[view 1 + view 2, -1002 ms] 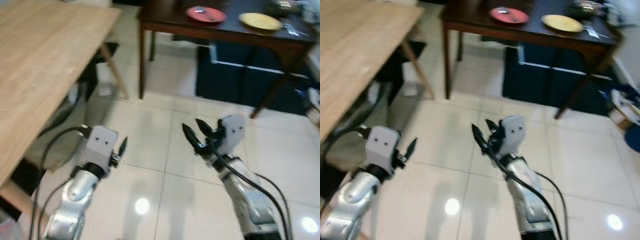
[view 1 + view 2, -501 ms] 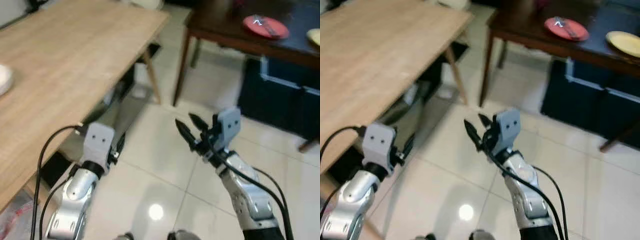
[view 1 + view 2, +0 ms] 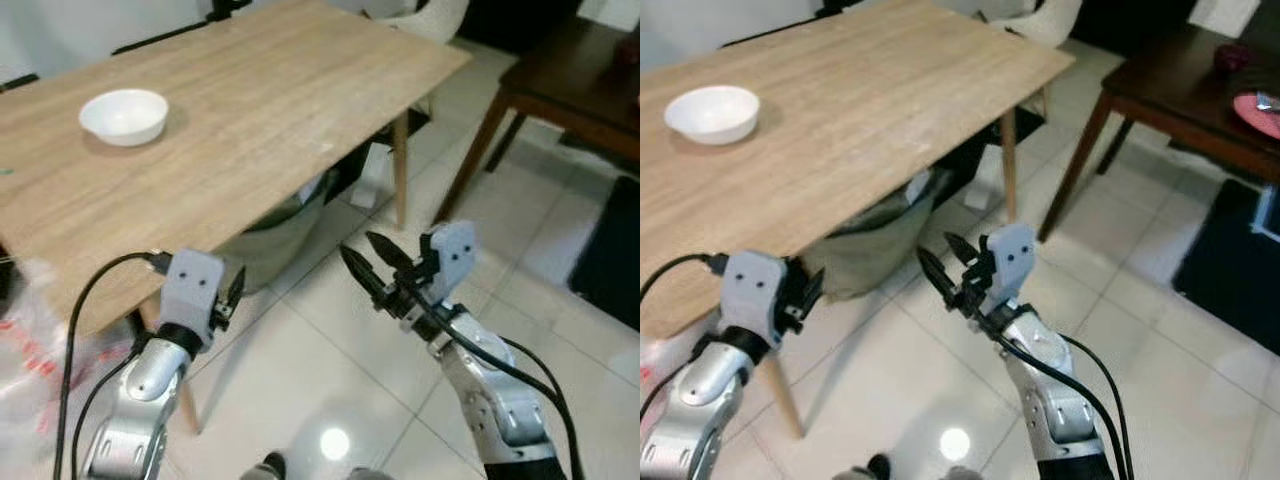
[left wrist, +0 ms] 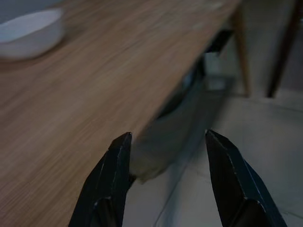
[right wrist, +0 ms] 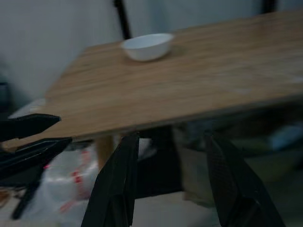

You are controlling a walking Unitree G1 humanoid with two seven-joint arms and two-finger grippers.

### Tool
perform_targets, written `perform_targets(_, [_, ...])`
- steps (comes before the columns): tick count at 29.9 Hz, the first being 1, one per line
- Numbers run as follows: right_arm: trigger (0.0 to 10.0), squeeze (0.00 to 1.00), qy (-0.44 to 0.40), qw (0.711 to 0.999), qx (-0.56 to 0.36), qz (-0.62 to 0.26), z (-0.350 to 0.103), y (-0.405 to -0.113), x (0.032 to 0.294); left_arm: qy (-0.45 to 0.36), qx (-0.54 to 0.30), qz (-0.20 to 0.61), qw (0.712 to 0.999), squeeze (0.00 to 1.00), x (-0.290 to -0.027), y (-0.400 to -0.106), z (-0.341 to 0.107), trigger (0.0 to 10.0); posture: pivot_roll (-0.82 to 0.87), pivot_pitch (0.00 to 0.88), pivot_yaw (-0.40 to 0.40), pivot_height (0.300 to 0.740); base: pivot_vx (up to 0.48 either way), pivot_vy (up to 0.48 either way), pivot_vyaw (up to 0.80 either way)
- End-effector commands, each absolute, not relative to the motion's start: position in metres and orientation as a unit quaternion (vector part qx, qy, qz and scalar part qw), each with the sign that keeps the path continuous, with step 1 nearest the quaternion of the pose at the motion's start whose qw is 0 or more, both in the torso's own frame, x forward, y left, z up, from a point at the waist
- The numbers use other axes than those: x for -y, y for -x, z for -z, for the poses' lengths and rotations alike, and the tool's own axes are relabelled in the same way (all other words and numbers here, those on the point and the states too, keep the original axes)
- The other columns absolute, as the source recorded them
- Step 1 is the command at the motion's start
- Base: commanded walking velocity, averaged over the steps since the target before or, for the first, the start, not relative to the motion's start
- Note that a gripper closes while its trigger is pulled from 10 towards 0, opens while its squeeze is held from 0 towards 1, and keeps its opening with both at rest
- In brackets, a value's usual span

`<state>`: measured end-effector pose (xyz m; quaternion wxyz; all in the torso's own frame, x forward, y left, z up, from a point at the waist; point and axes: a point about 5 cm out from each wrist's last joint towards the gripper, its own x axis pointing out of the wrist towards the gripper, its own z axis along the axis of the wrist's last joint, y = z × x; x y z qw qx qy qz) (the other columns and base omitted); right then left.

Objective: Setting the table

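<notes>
Way up at the far left end of the light wooden counter (image 3: pixel 270 110): one white bowl (image 3: pixel 124 115), upright, nothing else near it, well apart from both arms. Left end effector (image 4: pixel 168 134) hanging just off the near counter edge, about level with the top, fingers spread and empty. Right end effector (image 3: pixel 358 244) out over the tile floor (image 3: pixel 330 340), also spread wide with nothing in it, aimed back toward the counter. Looks like the get-into-position part of setting the table, nothing picked up yet. Tips for doing it well: close in on the counter squarely before reaching, since the bowl is too far up the top for either arm from this spot. Raise the left arm clear of the edge first, otherwise probably a knock on the rim. Watch the counter leg and the grey bin (image 3: pixel 875 235) tucked underneath while stepping in. Go for the bowl's rim from above, one finger inside and one outside, and squeeze gently, because glazed walls like that tend to slip. Keep the right arm tucked so it doesn't sweep the corner. Worth noting the dark table (image 3: pixel 1180 100) off to the right with a red plate (image 3: pixel 1258 108) on it, likely the source of more tableware. From this angle the bowl looks empty.
</notes>
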<state>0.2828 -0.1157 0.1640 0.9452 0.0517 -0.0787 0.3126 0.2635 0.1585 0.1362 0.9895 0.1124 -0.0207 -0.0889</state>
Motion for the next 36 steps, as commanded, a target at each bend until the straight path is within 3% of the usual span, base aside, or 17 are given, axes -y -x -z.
perform_targets(1, [10.0,0.0,-0.058,0.945,0.079,-0.311,-0.165,-0.282,0.118,-0.119,0.008,0.087,0.989,0.0,-0.159,-0.263,-0.131,10.0,-0.09,0.047,0.011,0.74,0.0,0.0,0.79])
perform_targets(8, [10.0,0.0,-0.06,0.947,0.079,-0.304,-0.165,-0.283,0.119,-0.122,0.011,0.081,0.989,0.0,-0.161,-0.264,-0.132,10.0,-0.09,0.047,0.012,0.74,0.0,0.0,0.79])
perform_targets(10, [10.0,0.0,-0.073,0.957,0.083,-0.267,-0.166,-0.288,0.125,-0.128,0.013,0.074,0.989,0.0,-0.161,-0.266,-0.131,10.0,-0.09,0.047,0.012,0.74,0.48,0.0,0.0])
perform_targets(36, [10.0,0.0,-0.077,0.958,0.096,-0.258,-0.17,-0.29,0.13,-0.138,0.017,0.077,0.987,0.0,-0.161,-0.267,-0.13,10.0,-0.09,0.039,0.013,0.74,0.473,0.0,0.0])
